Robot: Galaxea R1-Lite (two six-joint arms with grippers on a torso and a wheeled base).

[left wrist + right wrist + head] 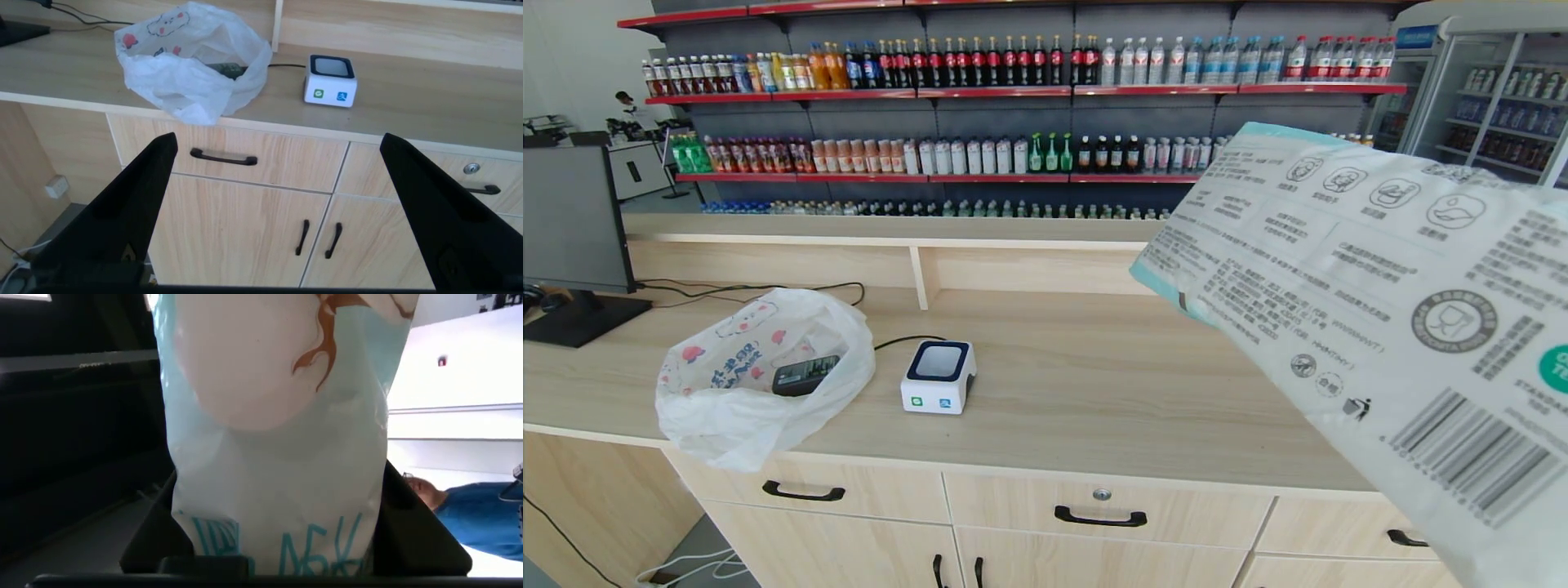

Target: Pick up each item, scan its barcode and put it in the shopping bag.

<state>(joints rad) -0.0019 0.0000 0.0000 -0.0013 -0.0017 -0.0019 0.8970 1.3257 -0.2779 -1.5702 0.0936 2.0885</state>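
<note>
While the right hand (282, 539) clamps a pale printed packet (1380, 327) aloft, barcode (1470, 457) showing, left hand (278, 140) hangs open; shopping bag (711, 400) and scanner (938, 376) on worktop (1094, 392).

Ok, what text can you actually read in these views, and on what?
Little reads reliably beyond "STANDARD" on the package.
On the package: dense small print, icons and a barcode; its digits are blurred.
On the shopping bag: printed characters, blurred.
On the scanner: two small icons, no legible words.
On the shelf bottles: labels too small.
</note>
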